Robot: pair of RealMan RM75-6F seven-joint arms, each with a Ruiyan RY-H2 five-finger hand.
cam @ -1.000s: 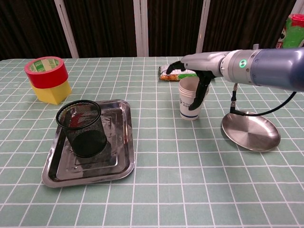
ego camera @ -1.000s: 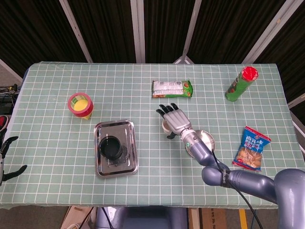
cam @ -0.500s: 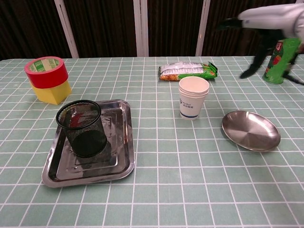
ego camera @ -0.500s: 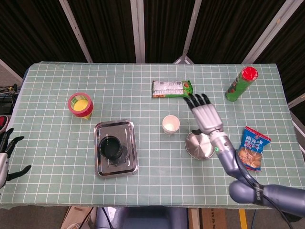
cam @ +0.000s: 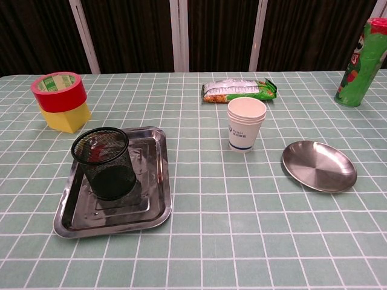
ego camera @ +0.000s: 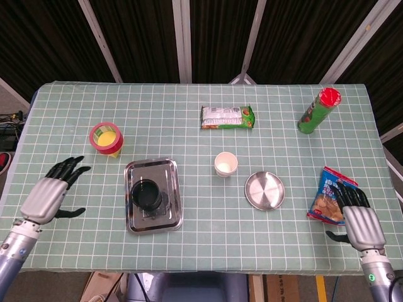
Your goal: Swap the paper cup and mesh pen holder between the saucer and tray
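Observation:
The white paper cup (ego camera: 225, 164) (cam: 246, 124) stands upright on the green cloth, just left of the bare round steel saucer (ego camera: 264, 190) (cam: 319, 165). The black mesh pen holder (ego camera: 147, 195) (cam: 104, 162) stands in the rectangular steel tray (ego camera: 172, 173) (cam: 156, 140). My left hand (ego camera: 49, 194) hovers at the table's near left edge, fingers spread, holding nothing. My right hand (ego camera: 359, 221) is at the near right edge, beside the snack bag, fingers apart and holding nothing. Neither hand appears in the chest view.
A red tape roll on a yellow block (ego camera: 106, 138) (cam: 59, 100) sits left of the tray. A green snack packet (ego camera: 228, 117) (cam: 239, 90) lies behind the cup. A green can with a red lid (ego camera: 318, 111) (cam: 359, 63) stands far right. A blue snack bag (ego camera: 329, 195) lies near my right hand.
My right hand let go of the cup, then swung right and back to the table's near right edge. My left hand moved further into view at the near left. The cup stayed put.

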